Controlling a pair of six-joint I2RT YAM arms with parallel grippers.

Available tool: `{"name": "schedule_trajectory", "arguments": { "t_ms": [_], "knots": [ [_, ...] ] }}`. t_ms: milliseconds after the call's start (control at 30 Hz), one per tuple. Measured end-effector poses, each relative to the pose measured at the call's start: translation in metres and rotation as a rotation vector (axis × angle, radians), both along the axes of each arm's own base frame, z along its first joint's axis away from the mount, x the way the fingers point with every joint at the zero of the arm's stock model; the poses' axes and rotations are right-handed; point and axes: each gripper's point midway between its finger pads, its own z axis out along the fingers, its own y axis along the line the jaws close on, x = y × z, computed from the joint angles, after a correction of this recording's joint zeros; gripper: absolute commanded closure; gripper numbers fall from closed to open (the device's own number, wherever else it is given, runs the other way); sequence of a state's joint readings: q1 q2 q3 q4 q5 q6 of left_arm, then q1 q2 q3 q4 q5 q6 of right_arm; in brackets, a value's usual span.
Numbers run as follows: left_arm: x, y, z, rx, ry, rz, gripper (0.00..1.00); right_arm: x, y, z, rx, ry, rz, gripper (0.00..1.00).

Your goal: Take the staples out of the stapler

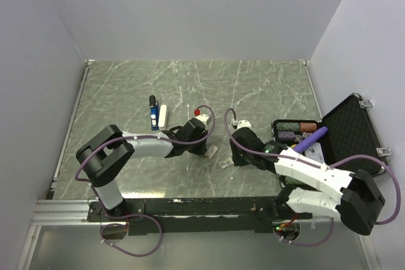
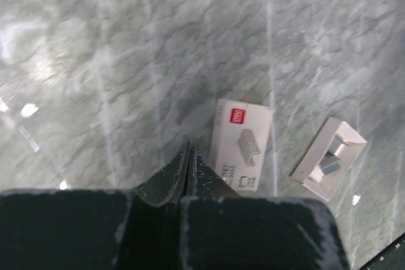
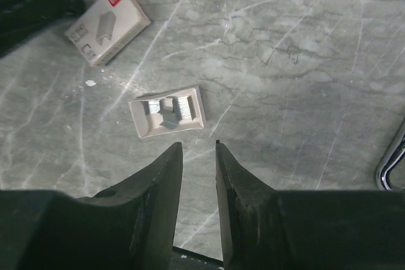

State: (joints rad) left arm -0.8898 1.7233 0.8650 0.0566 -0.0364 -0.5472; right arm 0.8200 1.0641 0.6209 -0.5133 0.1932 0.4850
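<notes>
The small blue stapler [image 1: 154, 117] with a black top lies on the marble table [image 1: 266, 86], left of centre, far from both grippers. My left gripper [image 1: 205, 149] is shut and empty, its tips [image 2: 188, 150] just above the table beside a white staple box sleeve [image 2: 242, 145]. My right gripper [image 1: 235, 159] is open with a narrow gap and empty [image 3: 199, 146]. It hovers just short of a small open tray of staples [image 3: 168, 112]. The stapler is out of both wrist views.
A pale white bar [image 1: 163, 116] lies right beside the stapler. The sleeve [image 1: 214, 151] and tray [image 1: 225, 164] lie between the grippers. An open black case [image 1: 345, 132] with a purple item [image 1: 311, 138] sits at the right. White walls surround the table.
</notes>
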Motion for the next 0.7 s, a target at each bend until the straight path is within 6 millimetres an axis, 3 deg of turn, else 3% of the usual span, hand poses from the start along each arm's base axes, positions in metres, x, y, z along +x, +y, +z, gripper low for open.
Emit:
{"name": "schedule_trajectory", "arguments": {
  "t_ms": [300, 700],
  "knots": [
    [-0.016, 0.031, 0.001, 0.050, 0.019, 0.079, 0.99, 0.005, 0.003, -0.021, -0.047, 0.042, 0.004, 0.64],
    [-0.037, 0.025, 0.013, 0.011, 0.028, 0.063, 0.99, 0.013, 0.005, -0.033, -0.058, 0.058, 0.002, 0.68]
  ]
}}
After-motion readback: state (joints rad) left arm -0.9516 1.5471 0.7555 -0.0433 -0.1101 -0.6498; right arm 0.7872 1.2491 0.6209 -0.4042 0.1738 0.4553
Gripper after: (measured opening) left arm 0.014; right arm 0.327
